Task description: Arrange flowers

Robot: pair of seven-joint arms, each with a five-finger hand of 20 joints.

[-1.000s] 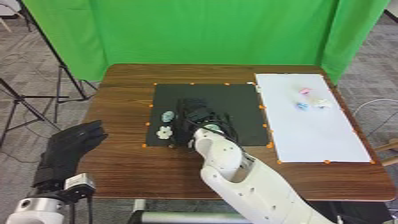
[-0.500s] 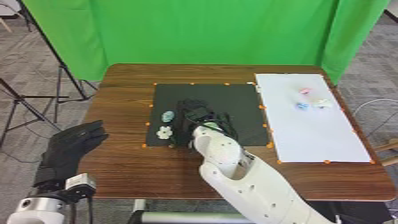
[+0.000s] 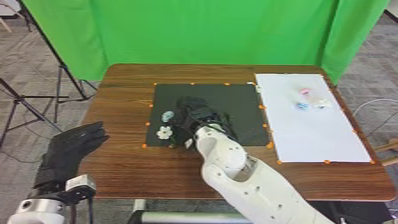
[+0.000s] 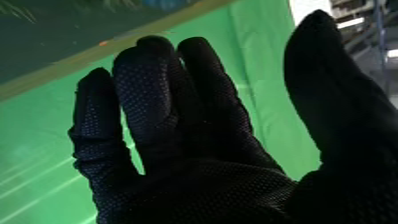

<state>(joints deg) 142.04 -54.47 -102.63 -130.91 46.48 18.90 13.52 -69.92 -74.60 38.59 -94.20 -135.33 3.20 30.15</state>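
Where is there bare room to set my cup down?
The near half of the white sheet, on this side of its small flowers, looks bare; so does the black mat's far right corner. The mat's left side is crowded: white flower, right hand.

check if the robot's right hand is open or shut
Open: in the right wrist view, the right hand has its fingers extended and its thumb well apart from them, with nothing between.

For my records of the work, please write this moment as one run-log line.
right hand: open, over black mat | left hand: open, at table's left edge | white flower: on mat | pink flower: on white sheet
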